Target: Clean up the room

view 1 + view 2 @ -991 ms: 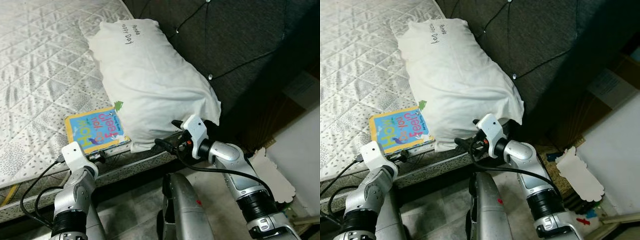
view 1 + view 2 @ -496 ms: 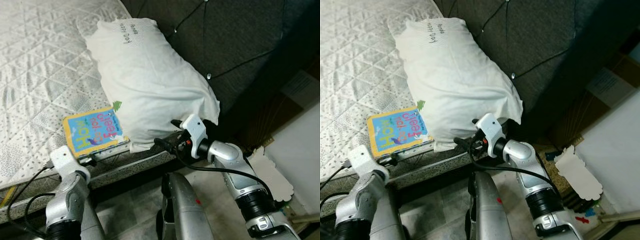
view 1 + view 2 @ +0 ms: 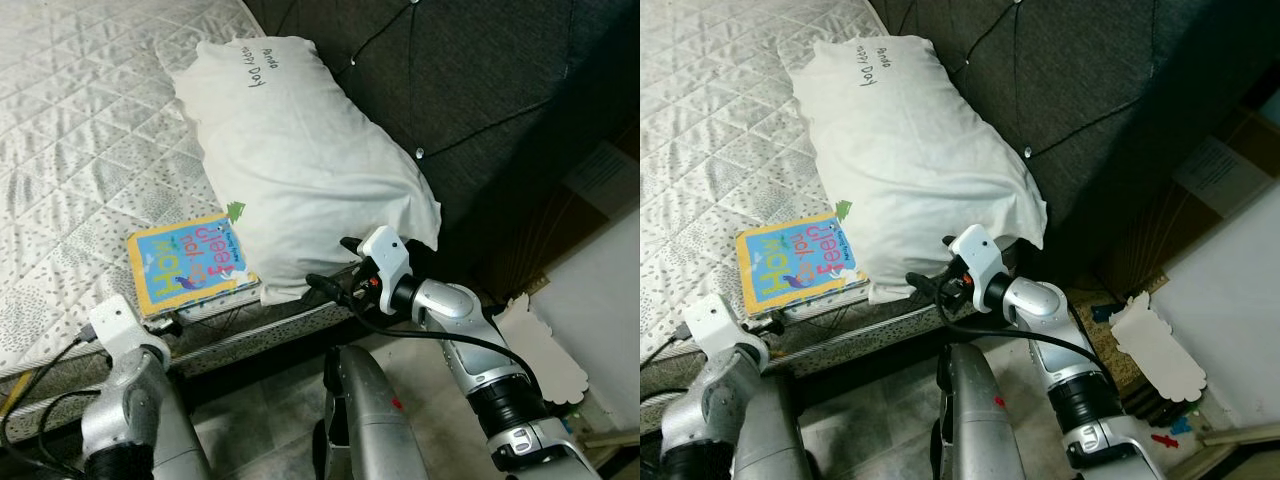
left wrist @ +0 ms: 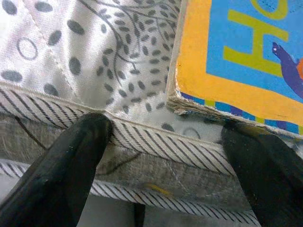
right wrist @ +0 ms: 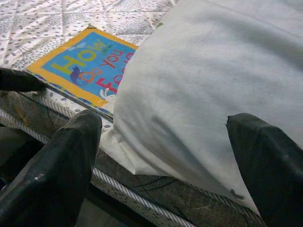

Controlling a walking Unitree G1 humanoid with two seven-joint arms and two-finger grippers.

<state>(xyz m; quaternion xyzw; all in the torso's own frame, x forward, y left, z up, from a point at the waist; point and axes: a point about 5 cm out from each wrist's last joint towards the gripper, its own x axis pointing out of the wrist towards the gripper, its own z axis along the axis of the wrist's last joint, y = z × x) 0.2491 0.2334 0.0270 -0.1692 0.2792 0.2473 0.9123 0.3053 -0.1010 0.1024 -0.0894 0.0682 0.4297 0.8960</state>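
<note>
A white pillow (image 3: 300, 175) lies on the mattress (image 3: 80, 120) of the bed, its far side leaning against the dark tufted headboard (image 3: 480, 80), its near corner reaching the bed's edge. Just left of that corner a children's board book (image 3: 190, 265) with a blue cover and yellow border lies flat near the mattress edge, its right side tucked under the pillow, which likely pins it in place.

The left gripper (image 4: 165, 156) sits low at the mattress's piped edge, fingers apart and holding nothing, with the worn corner of the book just beyond one finger. That placement suggests it is lining up to take the book by its near edge, where the overhang-free mattress leaves little room to get a finger underneath.

The right gripper (image 5: 165, 156) hovers at the pillow's near corner, its fingers spread wide with the pillow's bulk between them, not yet closed on the fabric. Judged from this, the right arm is set to lift or shift the pillow, which would free the book. Both things are yet to be tidied.
</note>
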